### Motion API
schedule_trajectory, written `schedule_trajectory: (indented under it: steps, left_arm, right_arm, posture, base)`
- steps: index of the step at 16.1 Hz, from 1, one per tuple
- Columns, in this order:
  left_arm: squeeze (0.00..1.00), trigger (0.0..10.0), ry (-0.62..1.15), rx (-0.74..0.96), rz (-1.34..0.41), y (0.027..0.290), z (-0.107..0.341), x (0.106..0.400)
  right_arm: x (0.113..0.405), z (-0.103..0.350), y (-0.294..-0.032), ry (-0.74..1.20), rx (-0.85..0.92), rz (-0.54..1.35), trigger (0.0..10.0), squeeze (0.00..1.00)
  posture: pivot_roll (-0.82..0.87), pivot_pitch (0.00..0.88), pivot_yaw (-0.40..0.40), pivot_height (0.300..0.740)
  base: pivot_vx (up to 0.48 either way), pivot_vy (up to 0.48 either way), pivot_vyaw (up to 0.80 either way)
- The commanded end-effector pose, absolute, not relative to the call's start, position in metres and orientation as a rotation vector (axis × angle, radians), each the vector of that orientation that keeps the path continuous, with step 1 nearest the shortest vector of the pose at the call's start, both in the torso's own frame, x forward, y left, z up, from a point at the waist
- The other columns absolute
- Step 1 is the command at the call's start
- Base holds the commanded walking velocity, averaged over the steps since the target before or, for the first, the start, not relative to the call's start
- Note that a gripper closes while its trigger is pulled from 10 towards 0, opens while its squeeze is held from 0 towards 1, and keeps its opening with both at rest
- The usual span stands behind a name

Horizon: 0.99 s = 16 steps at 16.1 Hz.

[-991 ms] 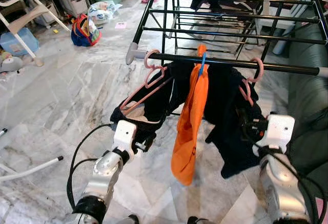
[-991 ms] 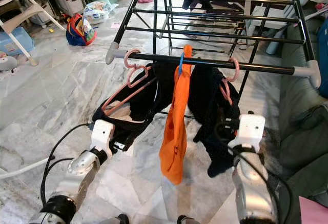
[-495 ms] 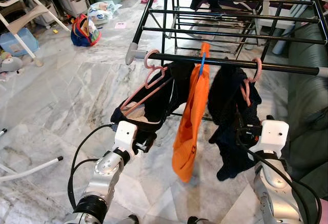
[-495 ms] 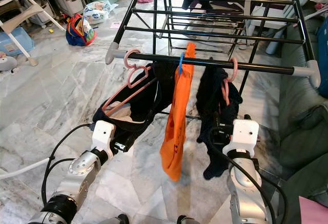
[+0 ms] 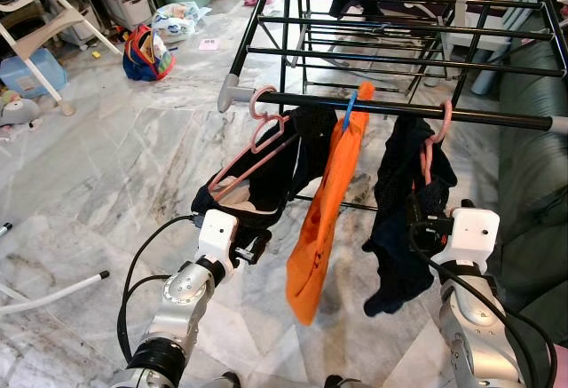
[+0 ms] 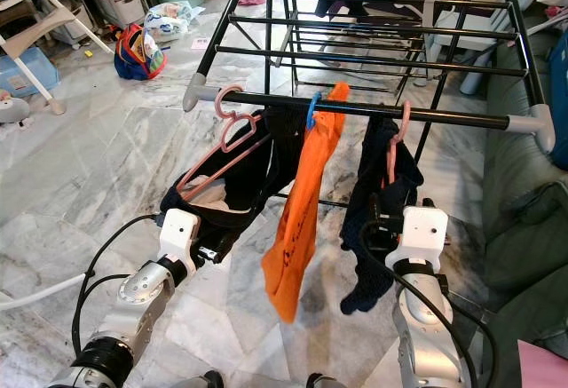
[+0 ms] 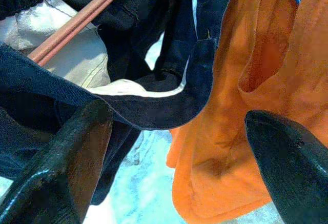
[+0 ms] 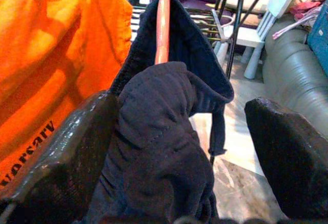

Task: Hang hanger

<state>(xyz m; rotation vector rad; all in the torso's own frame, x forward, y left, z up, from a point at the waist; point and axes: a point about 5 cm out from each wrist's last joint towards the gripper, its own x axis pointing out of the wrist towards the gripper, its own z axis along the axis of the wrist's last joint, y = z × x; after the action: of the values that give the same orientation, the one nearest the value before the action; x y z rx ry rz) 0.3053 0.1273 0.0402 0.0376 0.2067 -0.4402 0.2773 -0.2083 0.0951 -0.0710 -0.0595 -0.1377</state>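
Black metal drying rack [image 5: 404, 51] stands ahead on grey marble floor [image 5: 115, 166]. Its near rail [image 5: 390, 108] carries three hangers: pink plastic hanger [image 5: 256, 144] at left with a black garment [image 5: 266, 184] slumped off it, blue hanger [image 5: 349, 111] in the middle with an orange T-shirt [image 5: 324, 219], and a second pink hanger [image 5: 429, 144] at right bearing a dark navy garment [image 5: 404, 219].

Right gripper [image 8: 179, 147] sits low, just near of the navy garment; fingers [image 8: 59, 147] spread wide, cloth bunched between them, nothing pinched as far as can be seen. The hanger's stem [image 8: 163, 21] rises straight above the cloth in the right wrist view. Hook appears to be over the rail already, so the hanging looks essentially done on this side.

Left gripper [image 7: 174, 157] is also wide, near the hem of the black garment, with the pink bar [image 7: 77, 26] crossing above and the orange shirt just beside. It holds nothing.

Judgement: step in hand is the release and retreat. To do it well, keep the fingers apart and draw the right arm back toward the robot and slightly down, so cloth slips out without snagging. Avoid any sideways sweep; the orange shirt hangs close at left and a tug could drag the hook along the rail. Check the hook is seated fully before leaving.
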Motion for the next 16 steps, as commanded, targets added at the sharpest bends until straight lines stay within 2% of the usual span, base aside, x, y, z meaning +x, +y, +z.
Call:
schedule_trajectory:
  steps: [1, 4, 5, 13, 16]
  left_arm:
    - [0.0, 10.0, 0.216, 0.046, -0.438, 0.128, 0.038, 0.303]
    - [0.0, 10.0, 0.216, 0.046, -0.438, 0.128, 0.038, 0.303]
    - [0.0, 10.0, 0.222, 0.051, -0.431, 0.128, 0.036, 0.303]
    - [0.0, 10.0, 0.237, 0.039, -0.397, 0.129, 0.034, 0.304]
    - [0.0, 10.0, 0.24, 0.04, -0.399, 0.127, 0.033, 0.304]
  right_arm:
    - [0.276, 0.099, -0.207, -0.081, -0.072, -0.141, 10.0, 1.0]
    - [0.276, 0.099, -0.207, -0.081, -0.072, -0.141, 10.0, 1.0]
    - [0.271, 0.096, -0.204, -0.078, -0.072, -0.151, 10.0, 0.0]
    - [0.263, 0.091, -0.201, -0.064, -0.071, -0.172, 10.0, 0.0]
    - [0.263, 0.089, -0.2, -0.056, -0.066, -0.171, 10.0, 0.0]
  posture:
    - [-0.06, 0.144, 0.053, 0.74]
    - [-0.06, 0.144, 0.053, 0.74]
    - [-0.07, 0.148, 0.057, 0.74]
    - [-0.08, 0.149, 0.054, 0.74]
    - [-0.08, 0.148, 0.051, 0.74]
  base:
    - [0.0, 0.0, 0.0]
    - [0.0, 0.0, 0.0]
    - [0.0, 0.0, 0.0]
    - [0.0, 0.0, 0.0]
    - [-0.31, 0.0, 0.0]
